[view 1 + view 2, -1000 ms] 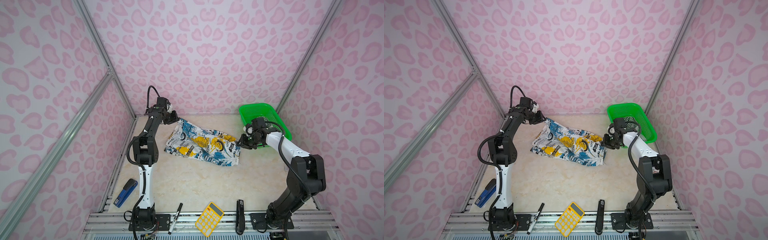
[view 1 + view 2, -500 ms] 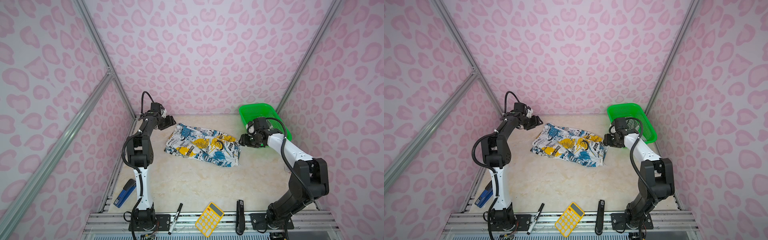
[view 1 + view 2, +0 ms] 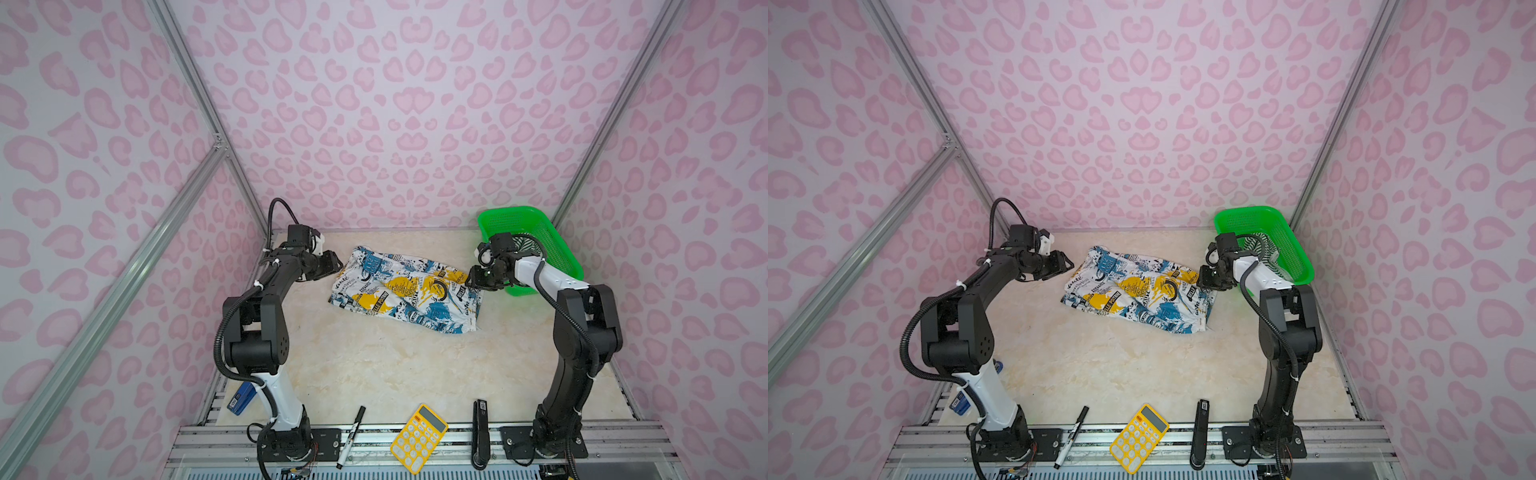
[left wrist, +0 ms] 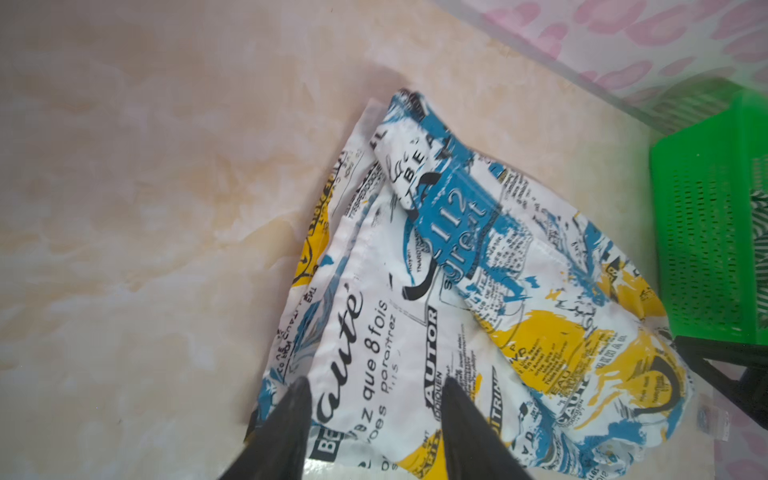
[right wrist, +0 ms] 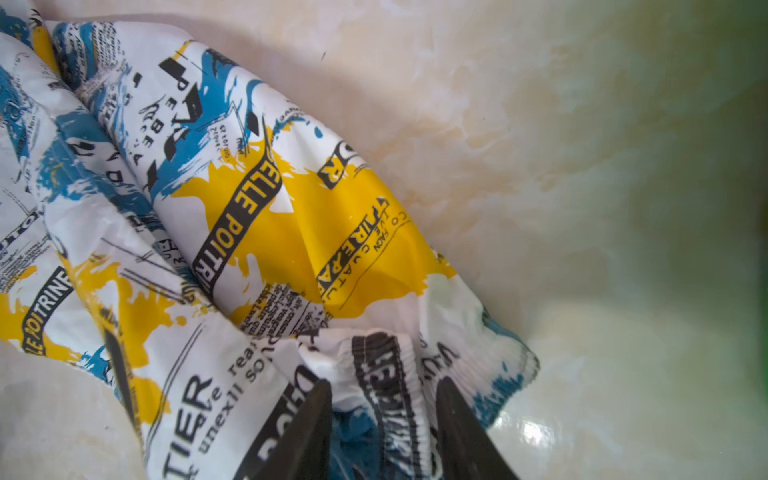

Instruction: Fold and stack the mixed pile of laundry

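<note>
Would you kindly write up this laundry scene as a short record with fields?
printed garment: lying crumpled on the table, not yet folded
striped garment: inside the green basket, at the far right corner
left claw: open, over the printed garment's left edge
right claw: jaws apart astride the gathered waistband; grip unclear
front edge: marker, yellow calculator, black tool
stack: none yet

A garment [image 3: 405,291] lies on the table [image 3: 374,365]. Behind and right of it stands a basket [image 3: 519,212] holding another cloth [image 3: 527,242]. Before the garment, along the table's near edge, lie a marker [image 3: 351,434], calculator [image 3: 419,438] and stapler [image 3: 480,434]. Left of them lies a second stapler [image 3: 241,398].
</note>
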`<action>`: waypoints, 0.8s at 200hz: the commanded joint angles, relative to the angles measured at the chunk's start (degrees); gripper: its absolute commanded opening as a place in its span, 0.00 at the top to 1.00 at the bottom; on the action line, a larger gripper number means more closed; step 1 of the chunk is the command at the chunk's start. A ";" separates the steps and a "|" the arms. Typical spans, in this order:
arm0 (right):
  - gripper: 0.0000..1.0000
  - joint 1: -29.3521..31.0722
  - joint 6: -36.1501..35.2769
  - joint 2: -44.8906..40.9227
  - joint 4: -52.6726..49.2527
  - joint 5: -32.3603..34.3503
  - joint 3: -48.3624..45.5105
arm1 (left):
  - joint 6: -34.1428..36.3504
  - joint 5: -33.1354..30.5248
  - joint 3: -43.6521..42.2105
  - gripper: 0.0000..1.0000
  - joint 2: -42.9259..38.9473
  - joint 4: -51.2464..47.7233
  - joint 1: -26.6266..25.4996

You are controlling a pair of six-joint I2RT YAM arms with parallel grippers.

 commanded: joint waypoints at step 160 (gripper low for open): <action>1.00 1.22 0.37 1.74 -2.65 0.94 3.11 | -0.63 5.58 -8.71 0.88 1.43 6.35 0.06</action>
